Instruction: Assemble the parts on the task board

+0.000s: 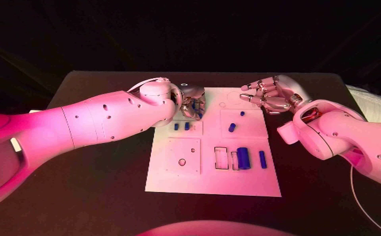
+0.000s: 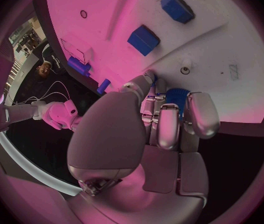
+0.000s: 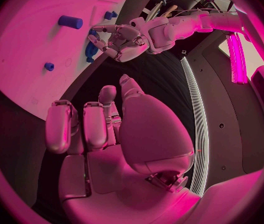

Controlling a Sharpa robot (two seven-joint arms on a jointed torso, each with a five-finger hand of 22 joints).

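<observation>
Black table; white task board.

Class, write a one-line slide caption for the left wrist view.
The silver left hand pinches a small blue part in its fingers over the white task board.

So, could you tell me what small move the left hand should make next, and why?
Probably lower the left hand slightly toward the white task board: its fingers hold a small blue part just above the board's far end, while the right hand hovers open beside it.
</observation>
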